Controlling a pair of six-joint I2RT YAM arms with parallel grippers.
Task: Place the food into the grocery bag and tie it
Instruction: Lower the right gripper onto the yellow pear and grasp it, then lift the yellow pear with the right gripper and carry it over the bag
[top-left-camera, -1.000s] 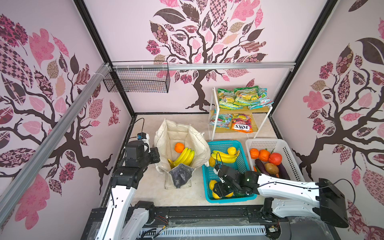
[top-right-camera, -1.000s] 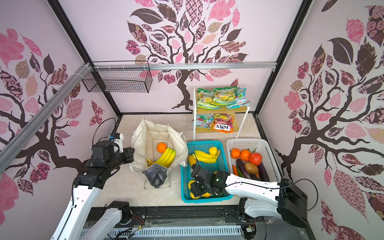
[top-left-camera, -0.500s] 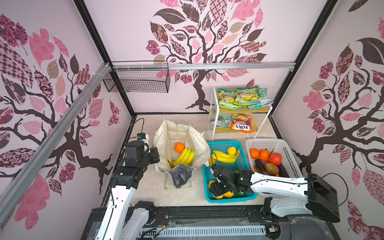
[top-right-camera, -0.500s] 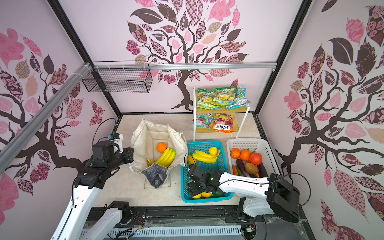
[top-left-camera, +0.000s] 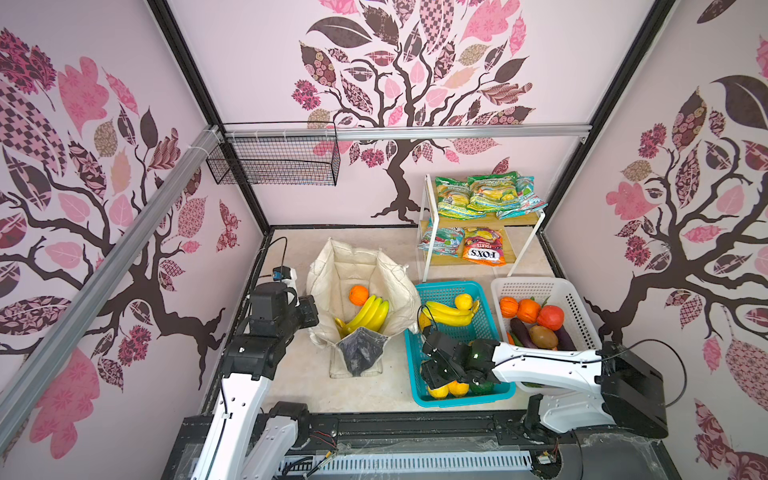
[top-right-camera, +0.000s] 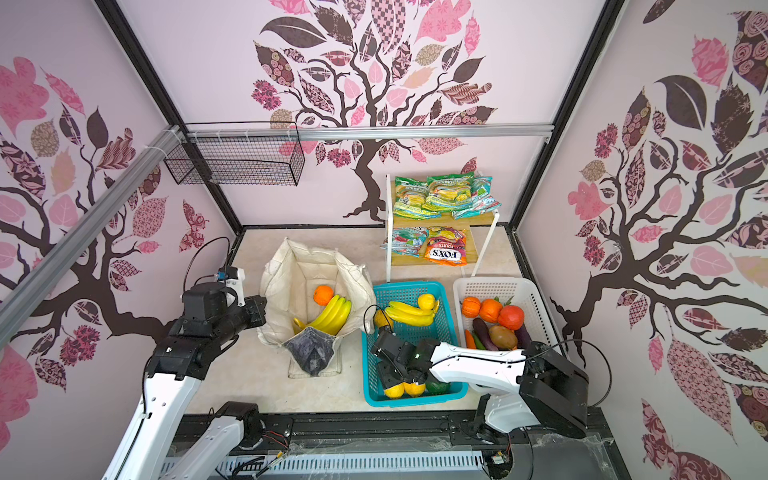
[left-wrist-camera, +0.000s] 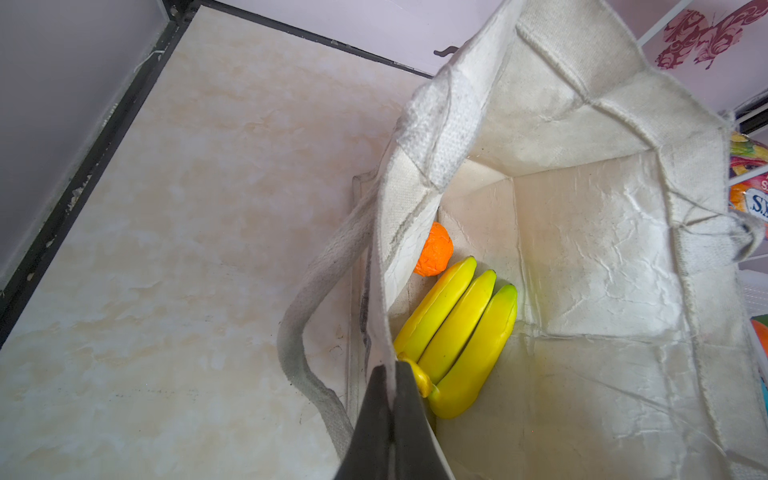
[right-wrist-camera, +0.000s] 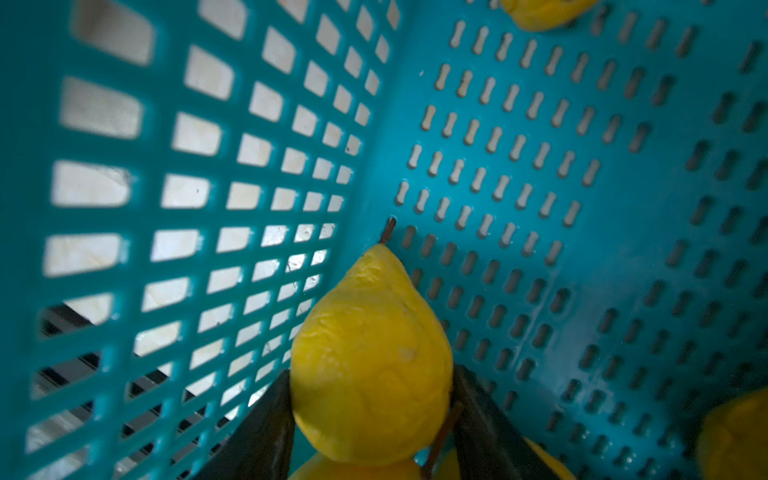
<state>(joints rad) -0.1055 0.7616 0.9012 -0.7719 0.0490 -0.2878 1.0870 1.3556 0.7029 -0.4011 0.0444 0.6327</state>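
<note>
The grocery bag (top-left-camera: 361, 270) (top-right-camera: 307, 270) stands open on the table's left half. A yellow banana bunch (top-left-camera: 370, 313) (left-wrist-camera: 457, 332) and an orange (top-left-camera: 358, 294) (left-wrist-camera: 434, 253) lie inside it. My left gripper (top-left-camera: 316, 313) (top-right-camera: 261, 309) (left-wrist-camera: 392, 372) is shut on the bag's near-left rim and pinches the fabric. My right gripper (top-left-camera: 432, 372) (top-right-camera: 388, 372) (right-wrist-camera: 370, 390) is low in the near-left corner of the teal basket (top-left-camera: 453, 291) (right-wrist-camera: 623, 208). Its jaws are just starting to close around a yellow toy pear (right-wrist-camera: 370, 332), stem pointing away.
The teal basket also holds bananas (top-left-camera: 449, 313), a lemon and other yellow fruit. A white basket (top-left-camera: 577, 299) of vegetables stands to its right. Behind them, a two-tier shelf (top-left-camera: 424, 232) carries snack packets (top-left-camera: 486, 195). A wire basket (top-left-camera: 274, 162) hangs on the back wall.
My right gripper has shifted a little to the left inside the teal basket. The left arm and the bag have not moved.
</note>
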